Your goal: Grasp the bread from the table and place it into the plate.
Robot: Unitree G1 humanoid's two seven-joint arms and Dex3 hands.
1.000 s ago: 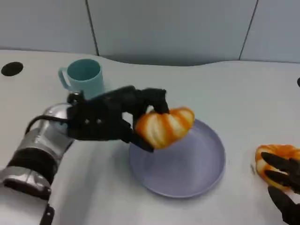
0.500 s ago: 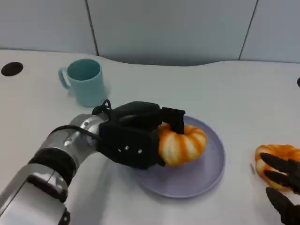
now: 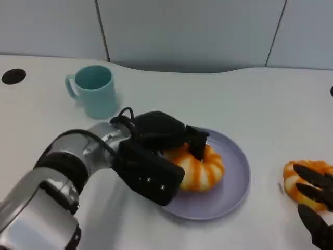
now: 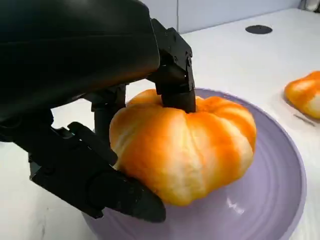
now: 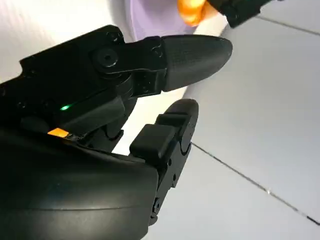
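Note:
An orange-and-white striped bread (image 3: 203, 169) lies on the purple plate (image 3: 237, 174) in the middle of the table. My left hand (image 3: 156, 156) reaches in from the left and still grips it. In the left wrist view one finger (image 4: 172, 75) presses on top of the bread (image 4: 190, 145) and another lies under its side, with the bread touching the plate (image 4: 270, 205). At the lower right, my right hand (image 3: 315, 208) lies with its fingers spread over a second orange bread (image 3: 294, 182). The right wrist view shows its fingers (image 5: 185, 55) straight and holding nothing.
A teal mug (image 3: 96, 89) stands at the back left, apart from the plate. A black round hole (image 3: 13, 76) marks the table's far left. The second bread (image 4: 306, 92) lies on the table just right of the plate.
My left hand has carried the bread from above the plate's left rim down onto the plate, and its arm has reached further in. The right hand has barely moved.

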